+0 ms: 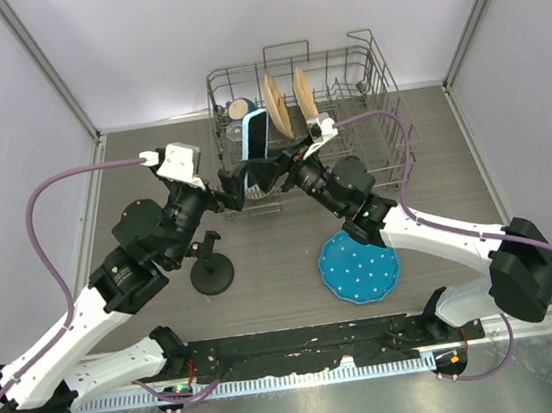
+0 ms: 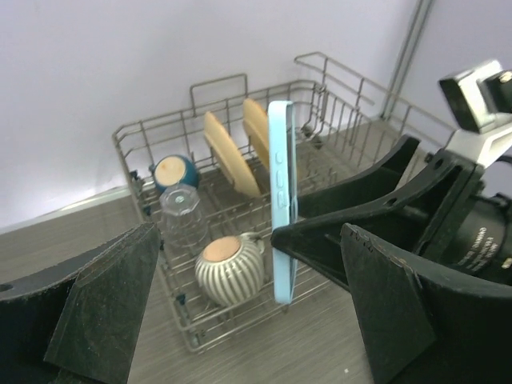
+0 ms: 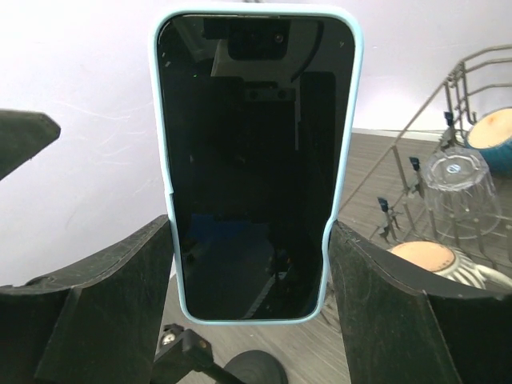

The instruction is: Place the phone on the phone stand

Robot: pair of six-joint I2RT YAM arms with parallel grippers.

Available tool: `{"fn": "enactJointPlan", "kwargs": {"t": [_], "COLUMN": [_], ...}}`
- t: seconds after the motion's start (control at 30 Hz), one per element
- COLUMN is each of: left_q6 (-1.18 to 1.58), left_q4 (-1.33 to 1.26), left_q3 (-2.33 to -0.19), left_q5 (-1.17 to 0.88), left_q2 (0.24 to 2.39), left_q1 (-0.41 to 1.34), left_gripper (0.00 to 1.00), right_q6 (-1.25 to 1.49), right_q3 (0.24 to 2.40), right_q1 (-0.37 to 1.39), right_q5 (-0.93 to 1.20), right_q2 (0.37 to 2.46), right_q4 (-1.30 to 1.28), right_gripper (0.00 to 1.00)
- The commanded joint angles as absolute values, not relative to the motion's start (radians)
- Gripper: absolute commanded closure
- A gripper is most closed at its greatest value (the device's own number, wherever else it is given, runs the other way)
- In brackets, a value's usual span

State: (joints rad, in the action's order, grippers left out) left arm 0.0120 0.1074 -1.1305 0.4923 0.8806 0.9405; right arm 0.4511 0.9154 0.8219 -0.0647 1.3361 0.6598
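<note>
Along the near side of one wire dish rack (image 1: 338,53), a single phone (image 1: 255,133) is held upright: a flat rectangle with a glossy dark face and a smooth light blue rim. The right gripper (image 1: 270,172) pinches it by its two long edges, a matte black finger (image 3: 104,304) pressed to each side. The left gripper (image 1: 237,188) hovers just beside it, spread wide and empty. One phone stand (image 1: 210,267), black with a round disc base and a short post, sits apart on the grey wood-grain table (image 1: 453,175), near the left arm. Inside the rack stand two tan round plates (image 2: 228,152) on edge, one blue mug (image 2: 172,170), one clear faceted glass (image 2: 180,212) upside down and one ribbed, striped cup (image 2: 230,268). A lone blue plate (image 1: 360,267) with white dots and a scalloped rim lies flat by the right arm.
</note>
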Motion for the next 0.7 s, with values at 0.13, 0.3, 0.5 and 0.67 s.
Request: {"fn": "enactJointPlan", "kwargs": {"t": [0.13, 0.3, 0.5, 0.67], "left_q6": [-0.005, 0.040, 0.136, 0.156], "left_q4": [0.052, 0.124, 0.215, 0.181], "left_q3": [-1.065, -1.115, -1.177, -1.149], "left_q5": [0.466, 0.503, 0.508, 0.456], "left_q2": [0.821, 0.867, 0.914, 0.879], "left_q1": [0.885, 0.884, 0.853, 0.824], "left_gripper": [0.00, 0.00, 0.02, 0.17], "right_q6": [0.390, 0.328, 0.287, 0.267], "right_q3": [1.018, 1.031, 1.026, 1.029], "right_q1": [0.888, 0.937, 0.960, 0.973], "right_q5": [-0.206, -0.221, -0.198, -0.178], "right_q2": [1.402, 1.411, 1.411, 1.410], "right_q4": [0.770, 0.770, 0.795, 0.795], "right_gripper": [0.99, 0.99, 0.99, 0.99]}}
